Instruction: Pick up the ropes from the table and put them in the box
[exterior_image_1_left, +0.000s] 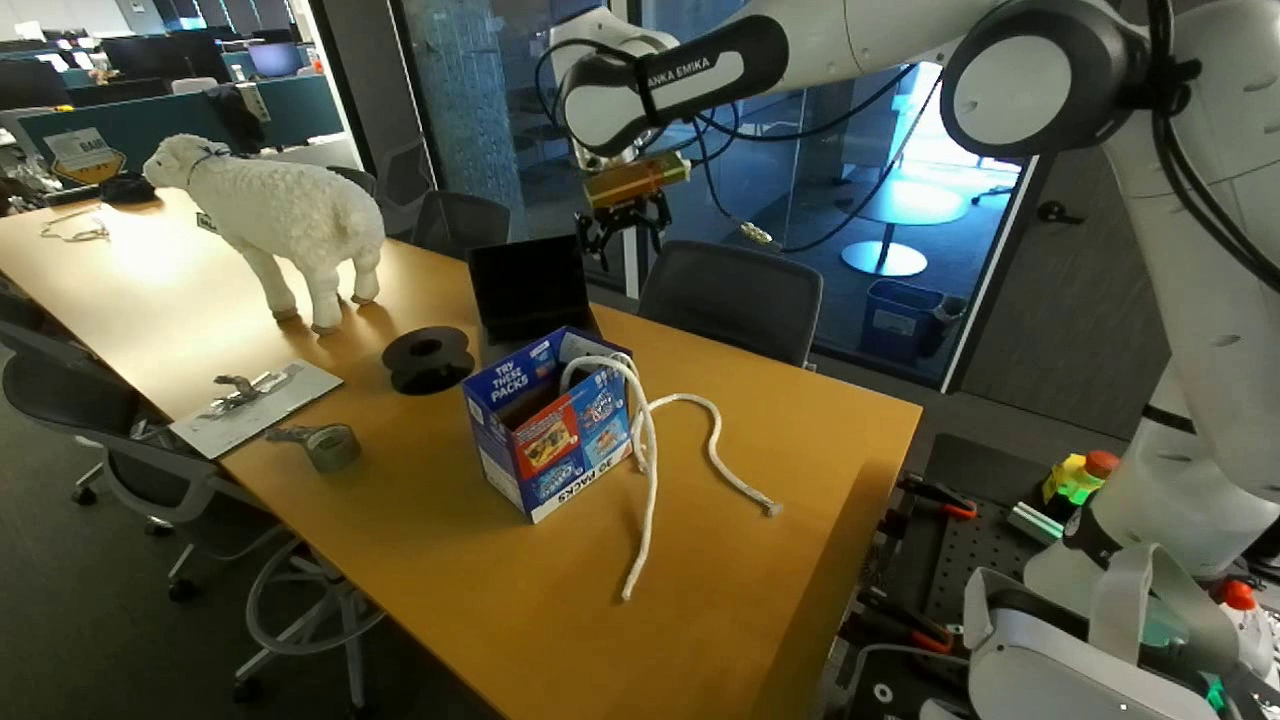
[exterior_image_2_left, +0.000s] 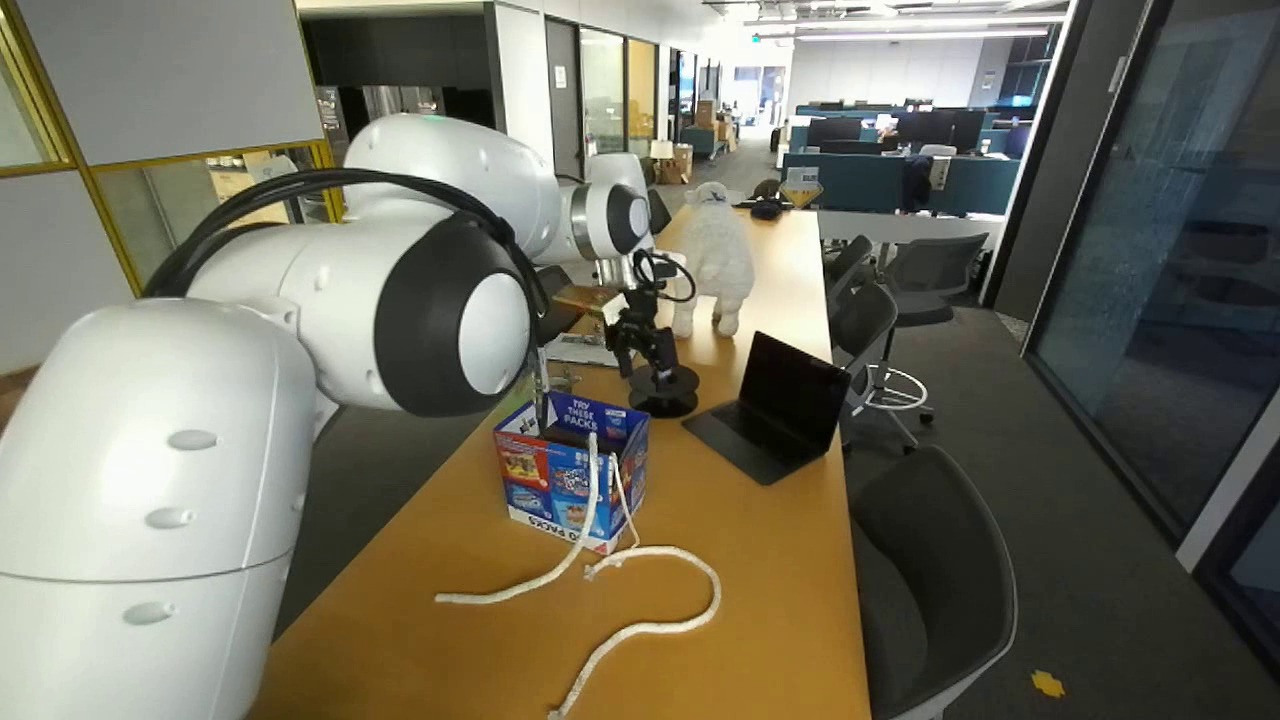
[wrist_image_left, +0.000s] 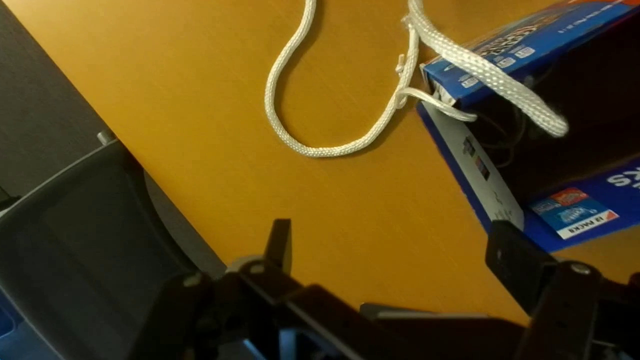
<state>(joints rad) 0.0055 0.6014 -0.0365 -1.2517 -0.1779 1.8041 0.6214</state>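
The blue box (exterior_image_1_left: 545, 450) stands open-topped on the tan-orange table (exterior_image_1_left: 740, 620); it also shows in an exterior view (exterior_image_2_left: 550, 485) and the wrist view (wrist_image_left: 500, 55). A thick white rope (exterior_image_1_left: 650, 470) hangs over the box's rim, one end over or inside the opening, the other on the table. Another white rope (exterior_image_2_left: 690, 625) curves across the table beside the box, and a thin part of it (wrist_image_left: 432, 100) reaches over the box's corner. My gripper (exterior_image_1_left: 622, 240) is open and empty, raised above the table near the box and laptop; its fingers show in the wrist view (wrist_image_left: 390, 235).
A black laptop (exterior_image_2_left: 795, 400) stands open beside the box. A black spool (exterior_image_1_left: 428, 360), a grey board (exterior_image_1_left: 260, 405) with metal parts, a tape roll (exterior_image_1_left: 332, 447) and a white toy sheep (exterior_image_1_left: 290, 215) are farther along the table. A chair (exterior_image_1_left: 735, 300) stands at the edge.
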